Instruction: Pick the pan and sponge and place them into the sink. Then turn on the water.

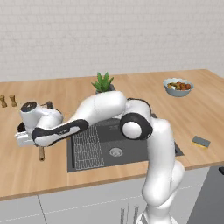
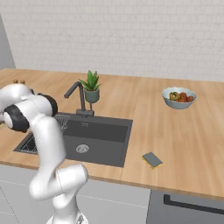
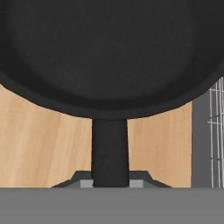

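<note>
Right, left base view first: the white arm reaches out to the left over the wooden counter (image 1: 131,87), its hand low at the sink's left side. The gripper (image 1: 25,139) sits down there on the pan (image 1: 21,127), of which just a dark sliver of rim peeks out behind the wrist, with the light wooden end of the handle (image 1: 41,153) poking out below the forearm. The sink (image 1: 127,146) is a dark grey basin with a round metal drain (image 1: 115,152) and a wire rack (image 1: 86,148) on its left side. The sponge (image 1: 201,141), grey-green over yellow, lies flat on the counter well to the right of the sink. A potted plant (image 1: 103,82) stands behind the basin, a bowl of food (image 1: 178,86) far right, two small shakers (image 1: 8,101) far left.

Right base view: the dark angular faucet (image 2: 78,98) rises at the sink's back edge, just beside the plant; no stream runs from it. The sponge lies just right of the basin's front corner.

Hand view: the pan's round black underside or inside, hard to say which, looms across the top, and its dark neck runs straight down between the fingertips (image 3: 86,183). The jaws look clamped on that handle. Nowhere is there any legible writing or brand.
</note>
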Available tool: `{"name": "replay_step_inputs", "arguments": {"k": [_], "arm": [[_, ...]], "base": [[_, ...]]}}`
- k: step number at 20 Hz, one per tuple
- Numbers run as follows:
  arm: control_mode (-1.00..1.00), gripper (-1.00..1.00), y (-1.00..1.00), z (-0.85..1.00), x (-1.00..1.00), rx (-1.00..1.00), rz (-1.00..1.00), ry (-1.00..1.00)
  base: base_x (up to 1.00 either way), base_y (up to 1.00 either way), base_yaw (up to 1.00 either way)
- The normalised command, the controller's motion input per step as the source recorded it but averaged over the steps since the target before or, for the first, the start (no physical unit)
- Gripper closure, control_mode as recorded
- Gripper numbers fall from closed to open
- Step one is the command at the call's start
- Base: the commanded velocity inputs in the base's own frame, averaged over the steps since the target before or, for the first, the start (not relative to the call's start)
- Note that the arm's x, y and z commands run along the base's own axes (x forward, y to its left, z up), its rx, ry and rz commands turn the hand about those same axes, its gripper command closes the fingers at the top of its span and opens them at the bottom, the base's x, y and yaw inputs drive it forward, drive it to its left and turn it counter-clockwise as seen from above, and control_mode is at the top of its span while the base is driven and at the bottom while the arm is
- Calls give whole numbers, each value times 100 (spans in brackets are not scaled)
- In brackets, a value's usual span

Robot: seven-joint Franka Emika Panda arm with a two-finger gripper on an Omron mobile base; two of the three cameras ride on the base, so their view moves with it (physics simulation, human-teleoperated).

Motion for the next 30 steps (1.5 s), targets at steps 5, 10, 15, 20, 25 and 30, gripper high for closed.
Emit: {"name": "replay_step_inputs", "arguments": {"k": [5,10,15,20,25,30], "arm": [[-100,100,-59,46,-12,27,16,-11],[-100,100,-61,42,-4,24,17,0],[-100,100,-72,17,0,19,21,0],[-100,100,-71,1,0,13,24,2],[-100,100,-69,5,2,4,29,2],[-100,100,-59,22,34,1,30,1]], "base": [[0,0,0],[0,0,0],[0,0,0],[0,0,0],[0,0,0],[0,0,0]]}}
